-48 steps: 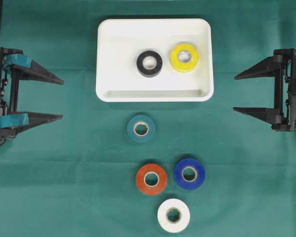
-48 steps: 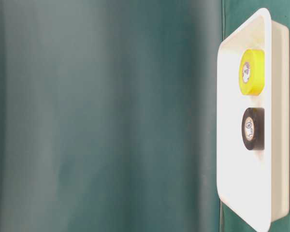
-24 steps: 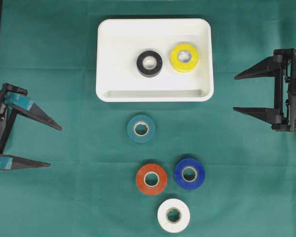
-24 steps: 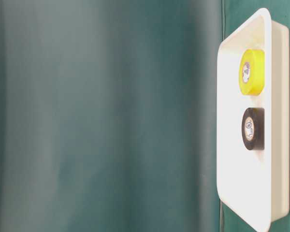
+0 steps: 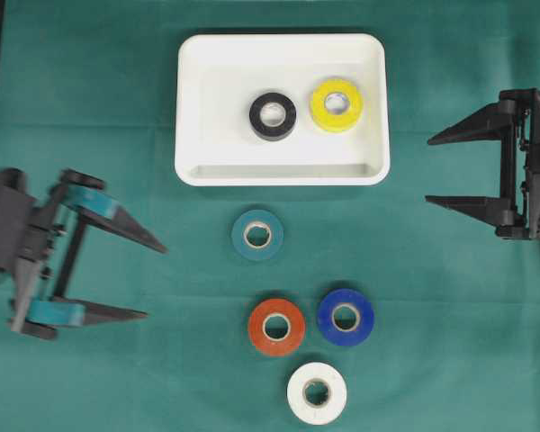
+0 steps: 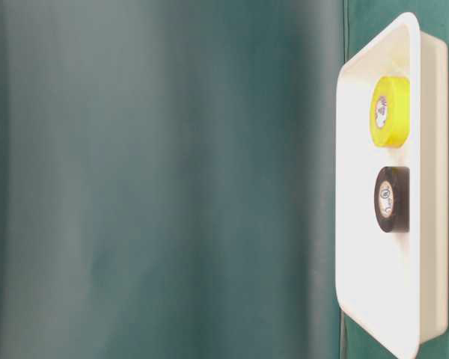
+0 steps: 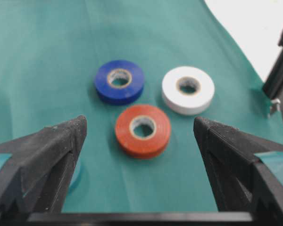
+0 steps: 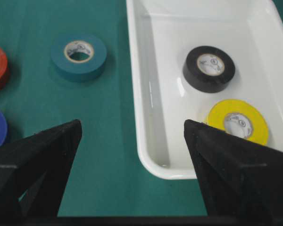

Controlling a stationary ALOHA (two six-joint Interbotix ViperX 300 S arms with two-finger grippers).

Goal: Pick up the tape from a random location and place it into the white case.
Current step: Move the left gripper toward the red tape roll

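The white case (image 5: 198, 108) sits at the top middle with a black tape roll (image 5: 273, 116) and a yellow tape roll (image 5: 337, 104) lying flat inside. On the green cloth lie a teal roll (image 5: 257, 235), an orange roll (image 5: 276, 326), a blue roll (image 5: 346, 317) and a white roll (image 5: 317, 392). My left gripper (image 5: 156, 281) is open at the left, pointing toward the orange roll (image 7: 142, 130), well short of it. My right gripper (image 5: 428, 171) stands open at the right edge, beside the case (image 8: 151, 155), holding nothing.
A green cloth (image 5: 117, 378) covers the table. The table-level view shows only the case (image 6: 359, 299) with the yellow roll (image 6: 390, 111) and black roll (image 6: 391, 199). A dark frame post (image 7: 278, 75) stands at the right of the left wrist view.
My left arm has swung down and inward toward the loose rolls, its fingers now angled at the orange roll. The right arm and all rolls have stayed put.
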